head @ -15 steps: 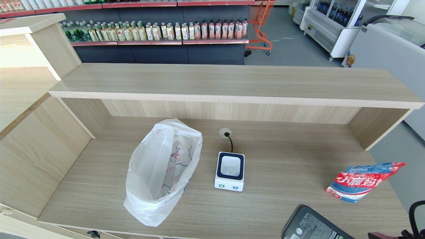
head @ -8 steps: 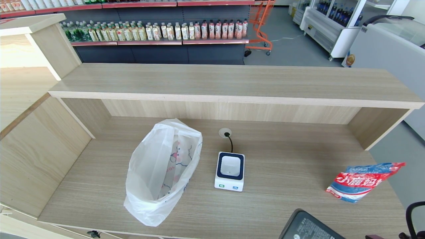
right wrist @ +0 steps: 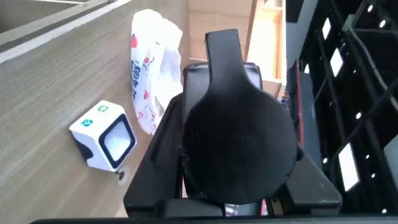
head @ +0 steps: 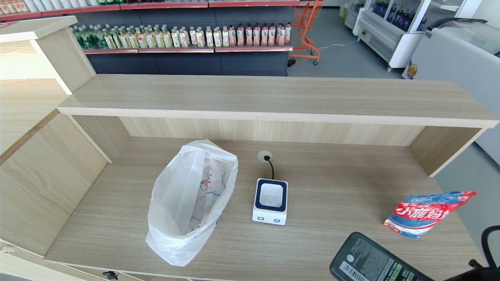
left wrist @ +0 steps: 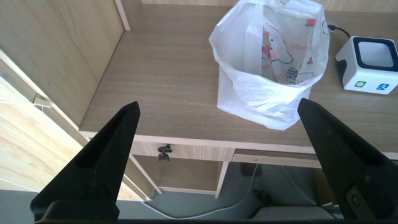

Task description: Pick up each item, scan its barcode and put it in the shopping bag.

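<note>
Over the near counter point(head: 312, 238) edge, the dark pouch point(head: 371, 262) has advanced.

A white, translucent shopping bag point(head: 191, 203) stands open-mouthed on the left half of the wooden counter, with its own cartoon print showing inside it. Just beside it to the right sits the small white scanner point(head: 270, 201), its dark-framed window facing up and its black cable running to a hole behind. A red, white and blue pouch point(head: 425, 212) lies flat near the counter's right edge, and a dark flat pouch point(head: 371, 261) sits tilted over the near right corner, barcode side up.
</note>
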